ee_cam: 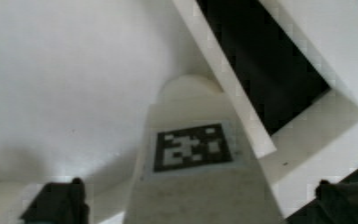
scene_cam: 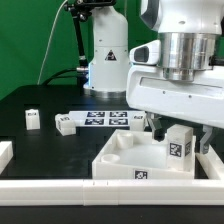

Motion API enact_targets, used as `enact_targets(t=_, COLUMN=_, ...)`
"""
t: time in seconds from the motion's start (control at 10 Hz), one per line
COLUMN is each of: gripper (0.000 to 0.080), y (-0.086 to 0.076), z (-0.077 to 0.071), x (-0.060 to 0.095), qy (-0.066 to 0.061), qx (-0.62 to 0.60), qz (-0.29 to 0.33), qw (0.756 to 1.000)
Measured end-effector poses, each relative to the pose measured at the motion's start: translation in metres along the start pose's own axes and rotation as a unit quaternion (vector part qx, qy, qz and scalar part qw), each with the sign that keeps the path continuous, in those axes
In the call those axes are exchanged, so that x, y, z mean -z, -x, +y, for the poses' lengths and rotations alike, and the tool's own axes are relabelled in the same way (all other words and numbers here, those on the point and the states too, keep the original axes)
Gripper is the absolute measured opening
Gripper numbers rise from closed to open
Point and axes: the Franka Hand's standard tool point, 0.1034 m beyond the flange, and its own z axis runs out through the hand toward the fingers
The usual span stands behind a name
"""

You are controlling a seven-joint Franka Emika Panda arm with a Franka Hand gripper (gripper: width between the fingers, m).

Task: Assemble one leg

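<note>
A leg (scene_cam: 179,148), a small white upright block with a tag on its face, stands in the near right corner of the wide white tray (scene_cam: 118,160). My gripper (scene_cam: 181,136) hangs right over it, open, one finger on each side. In the wrist view the leg (ee_cam: 197,150) runs up between the two dark fingertips (ee_cam: 55,202), with a gap showing on both sides, so neither touches it. The tray's white floor (ee_cam: 60,80) lies around the leg.
Three more small white blocks lie on the black table: one at the exterior view's left (scene_cam: 33,118), one beside it (scene_cam: 66,124), one behind the tray (scene_cam: 138,120). The marker board (scene_cam: 104,118) lies between them. White rails (scene_cam: 40,186) border the near edge.
</note>
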Motion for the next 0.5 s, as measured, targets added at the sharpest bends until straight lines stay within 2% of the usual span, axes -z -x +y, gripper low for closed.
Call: enact_targets(t=0.5, gripper=0.0649, y=0.0001, z=0.0001, x=-0.0002, qy=0.000, qx=0.000, qz=0.000, qw=1.000)
